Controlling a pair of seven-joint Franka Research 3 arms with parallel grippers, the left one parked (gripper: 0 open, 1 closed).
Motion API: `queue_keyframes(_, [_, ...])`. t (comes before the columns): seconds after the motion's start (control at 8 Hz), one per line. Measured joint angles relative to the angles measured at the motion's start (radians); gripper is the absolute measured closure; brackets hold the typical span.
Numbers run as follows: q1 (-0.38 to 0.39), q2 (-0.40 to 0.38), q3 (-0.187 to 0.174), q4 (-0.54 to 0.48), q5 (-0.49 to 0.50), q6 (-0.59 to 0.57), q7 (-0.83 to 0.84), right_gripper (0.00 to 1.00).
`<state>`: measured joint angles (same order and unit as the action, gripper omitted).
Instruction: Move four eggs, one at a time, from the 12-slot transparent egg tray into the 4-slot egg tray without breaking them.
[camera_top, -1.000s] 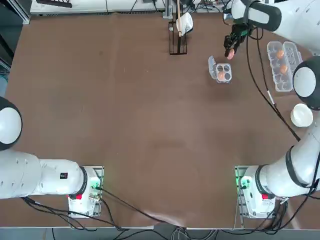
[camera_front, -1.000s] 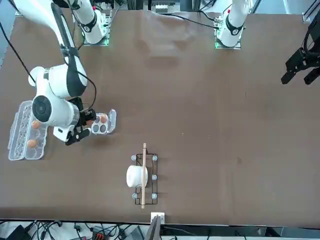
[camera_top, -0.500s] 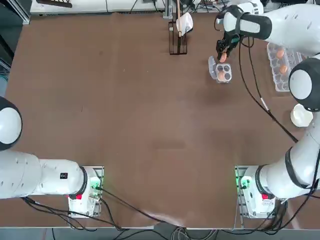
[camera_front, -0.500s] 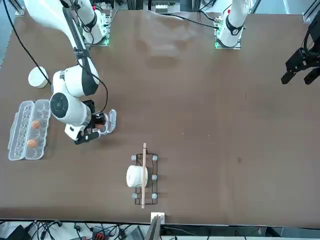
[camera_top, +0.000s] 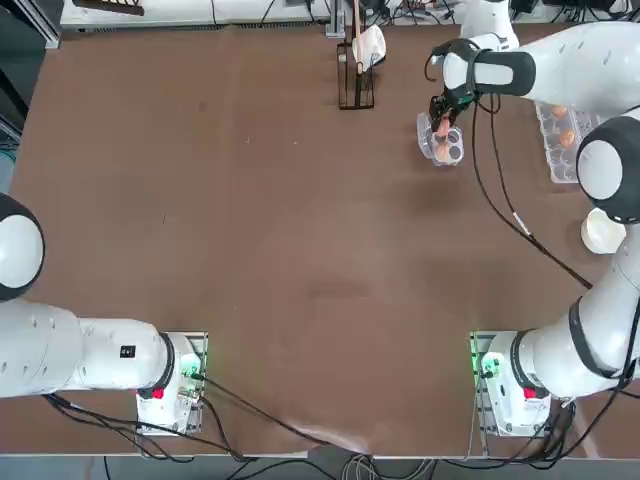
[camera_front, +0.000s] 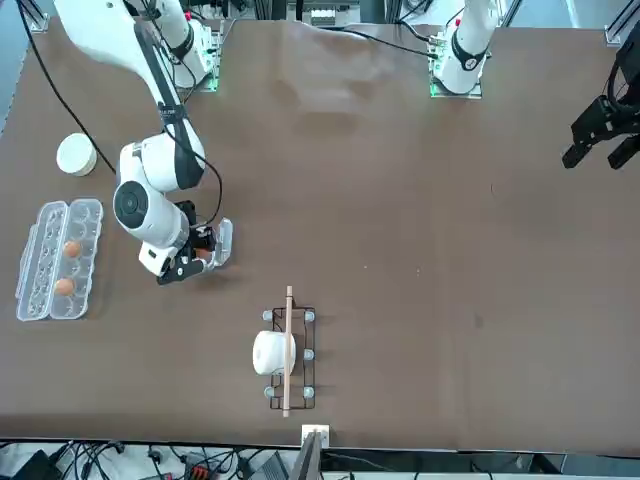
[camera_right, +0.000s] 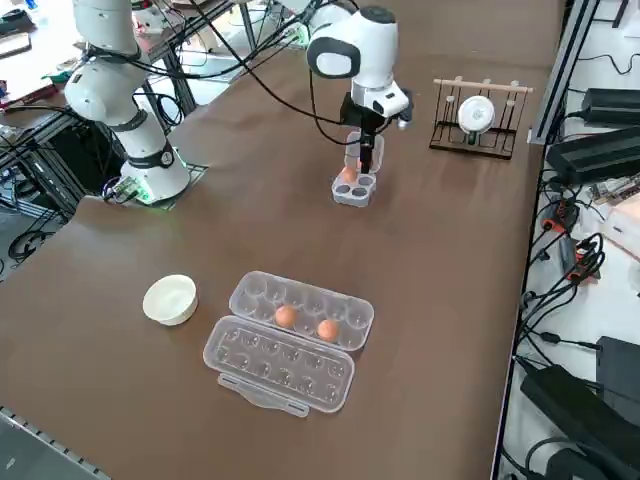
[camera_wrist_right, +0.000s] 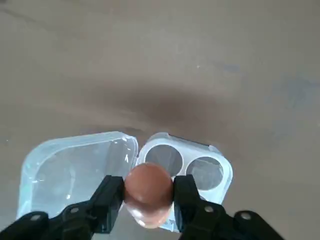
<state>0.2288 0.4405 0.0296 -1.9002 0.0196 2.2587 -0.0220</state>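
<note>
Long clear plastic 12-slot egg tray (camera_right: 290, 340) lying open near the table's right edge, two orange-brown eggs (camera_right: 285, 316) in its cups; small square clear 4-slot egg tray (camera_wrist_right: 200, 170) well apart, lid flap open, one egg (camera_right: 347, 175) inside; right gripper (camera_wrist_right: 149, 192) just above it, fingers (camera_wrist_right: 111, 196) clamped on another orange-brown egg (camera_wrist_right: 148, 193).

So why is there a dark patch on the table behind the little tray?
In the right wrist view it's a soft shadow cast on the table, beyond the 4-slot egg tray; the right gripper holds an egg above. In the top view it barely shows.
</note>
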Motion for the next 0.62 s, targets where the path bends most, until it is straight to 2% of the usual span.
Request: queue_keyframes(0.62, [0.004, 0.0, -0.003, -0.026, -0.044, 0.039, 0.0, 0.42])
